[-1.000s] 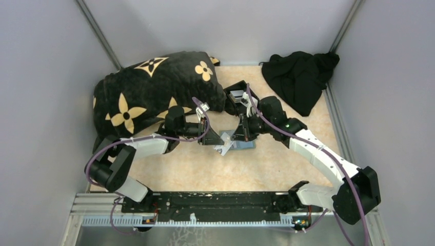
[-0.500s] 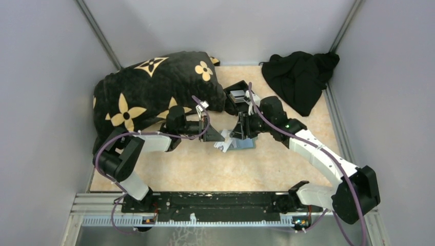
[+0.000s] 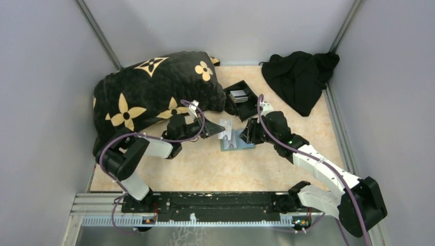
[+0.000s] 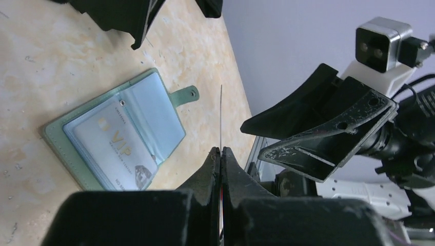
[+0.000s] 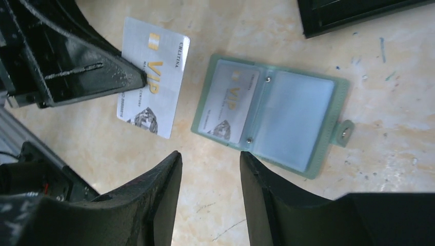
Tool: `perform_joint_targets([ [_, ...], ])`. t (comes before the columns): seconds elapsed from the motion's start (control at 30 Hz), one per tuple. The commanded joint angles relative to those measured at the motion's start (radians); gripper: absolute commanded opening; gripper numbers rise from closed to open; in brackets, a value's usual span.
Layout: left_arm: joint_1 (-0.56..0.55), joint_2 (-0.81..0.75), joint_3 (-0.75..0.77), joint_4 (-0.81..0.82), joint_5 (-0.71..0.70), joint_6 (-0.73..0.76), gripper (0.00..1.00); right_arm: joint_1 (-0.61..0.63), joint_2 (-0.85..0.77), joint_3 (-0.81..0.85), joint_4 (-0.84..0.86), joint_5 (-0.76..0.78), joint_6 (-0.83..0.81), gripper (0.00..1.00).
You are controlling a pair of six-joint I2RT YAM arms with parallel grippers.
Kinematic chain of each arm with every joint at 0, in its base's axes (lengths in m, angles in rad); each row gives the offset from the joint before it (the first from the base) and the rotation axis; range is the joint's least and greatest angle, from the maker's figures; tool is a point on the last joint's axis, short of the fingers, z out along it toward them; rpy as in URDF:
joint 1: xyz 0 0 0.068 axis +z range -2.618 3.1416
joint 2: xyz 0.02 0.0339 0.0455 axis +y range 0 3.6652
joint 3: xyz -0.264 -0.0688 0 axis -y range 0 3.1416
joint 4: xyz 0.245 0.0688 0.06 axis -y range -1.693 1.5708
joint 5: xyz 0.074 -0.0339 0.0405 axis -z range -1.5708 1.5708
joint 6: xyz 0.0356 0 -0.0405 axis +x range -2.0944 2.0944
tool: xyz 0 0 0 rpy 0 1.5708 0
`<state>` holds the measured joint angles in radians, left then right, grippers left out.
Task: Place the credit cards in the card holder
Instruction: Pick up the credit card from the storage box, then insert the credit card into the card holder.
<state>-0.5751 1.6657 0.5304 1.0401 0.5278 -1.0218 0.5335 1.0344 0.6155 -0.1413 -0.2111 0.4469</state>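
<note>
From above, your left gripper point(image 3: 215, 130) pinches one silver card point(image 3: 224, 128) on edge, just beside the open card holder point(image 3: 237, 145). A small stack of cards point(image 3: 238, 95) sits in the black box point(image 3: 247, 109).

The left wrist view shows those jaws clamped on the card's edge.

In the right wrist view, your right gripper point(image 5: 210, 169) is parted and empty above the holder, with one VIP card point(image 5: 228, 100) in its pocket.
</note>
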Motion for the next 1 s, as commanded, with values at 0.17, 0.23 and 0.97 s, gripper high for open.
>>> perform_joint_targets([
  [0.17, -0.065, 0.065, 0.01, -0.001, -0.248, -0.098, 0.0, -0.007, 0.121, 0.057, 0.008, 0.239, 0.013, 0.37],
  [0.23, -0.076, 0.065, 0.006, -0.022, -0.275, -0.095, 0.0, -0.007, 0.167, 0.07, 0.004, 0.263, 0.015, 0.36],
  [0.97, -0.148, 0.151, 0.062, -0.132, -0.31, -0.037, 0.0, -0.038, 0.346, 0.076, 0.059, 0.305, 0.037, 0.38],
])
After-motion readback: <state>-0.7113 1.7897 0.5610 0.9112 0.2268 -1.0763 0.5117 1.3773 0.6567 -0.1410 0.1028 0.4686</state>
